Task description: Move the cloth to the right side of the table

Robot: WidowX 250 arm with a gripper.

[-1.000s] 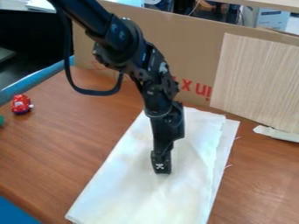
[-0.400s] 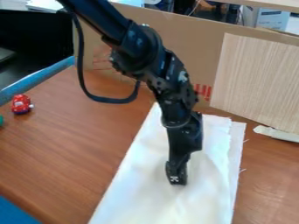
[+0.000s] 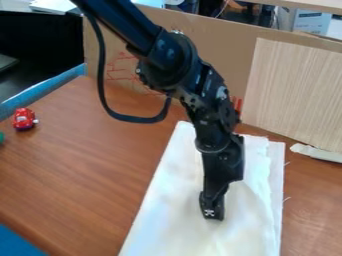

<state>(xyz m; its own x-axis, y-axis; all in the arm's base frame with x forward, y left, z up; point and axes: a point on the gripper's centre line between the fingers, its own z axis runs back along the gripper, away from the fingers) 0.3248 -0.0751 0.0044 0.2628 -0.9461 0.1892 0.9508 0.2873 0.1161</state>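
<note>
Nearest, at the bottom of the frame, the white cloth [image 3: 170, 210] runs from the bottom edge up past the middle, right of centre, lying flat on the brown table [image 3: 80, 170] with loose threads along its right side. It looks light and soft, apparently layered toward the right — likely to ruck or drag rather than lift as a sheet, and not fragile. A pinch of raised fabric well in from the borders should serve; at an edge, one layer might slide off the other. The gripper [image 3: 212, 212] points down onto its middle, lower centre of the frame — I cannot tell whether it is wide, narrow or has fabric in it. If the grip is good, a low pull toward the frame's right seems the next step. Farther up are a white strip [image 3: 317, 153] at right, a red toy car [image 3: 25, 119] at left, then the cardboard [image 3: 214, 37] behind.
</note>
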